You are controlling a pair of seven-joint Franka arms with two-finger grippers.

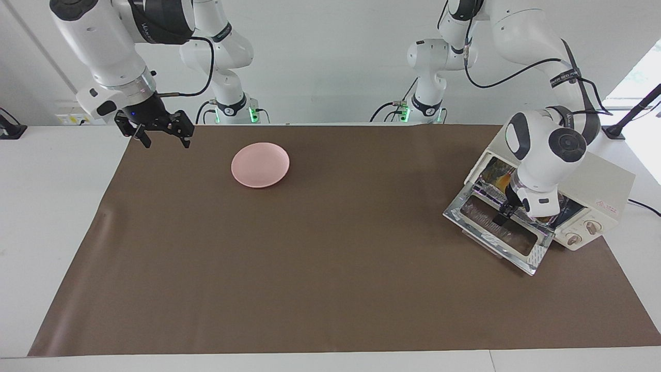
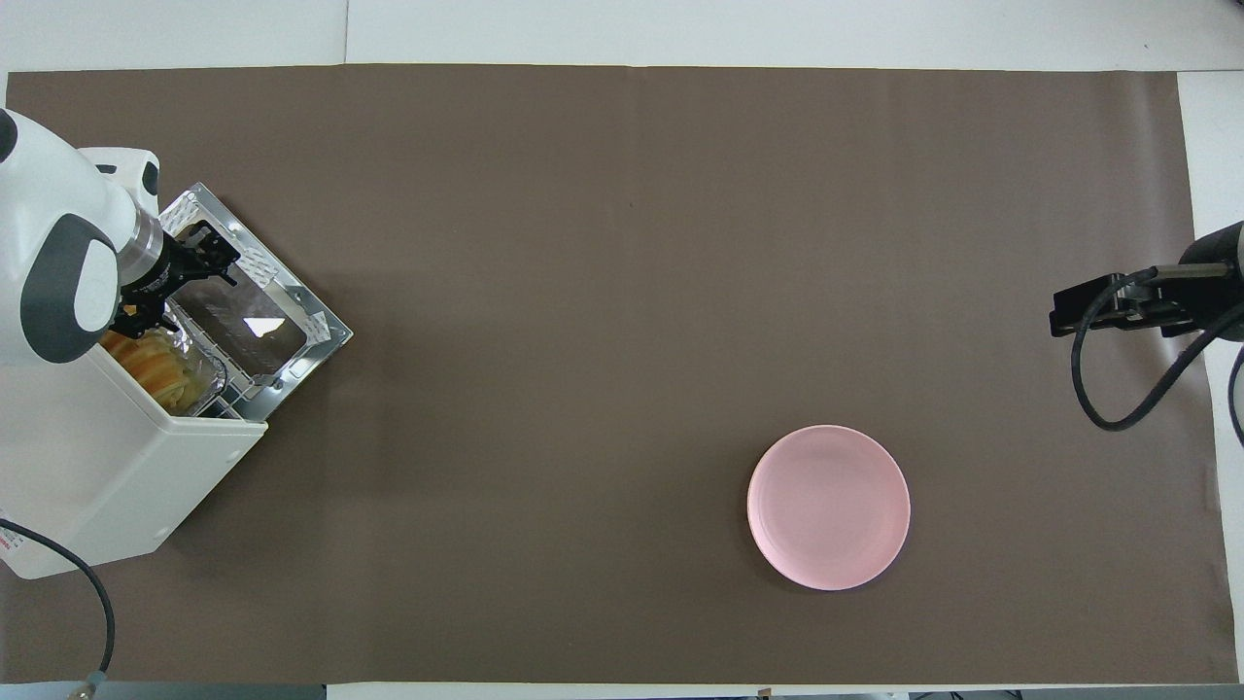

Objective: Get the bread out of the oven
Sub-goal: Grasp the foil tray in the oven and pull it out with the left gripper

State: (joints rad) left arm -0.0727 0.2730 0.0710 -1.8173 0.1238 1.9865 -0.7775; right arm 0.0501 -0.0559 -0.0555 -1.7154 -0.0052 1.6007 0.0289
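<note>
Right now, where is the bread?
The bread lies in the foil tray inside the open oven, at the left arm's end of the table, partly hidden under the left gripper.

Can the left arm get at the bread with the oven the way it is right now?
Probably yes. The oven has its door dropped open, the bread lies exposed in its foil tray, and the left gripper hangs right there over the door.
</note>
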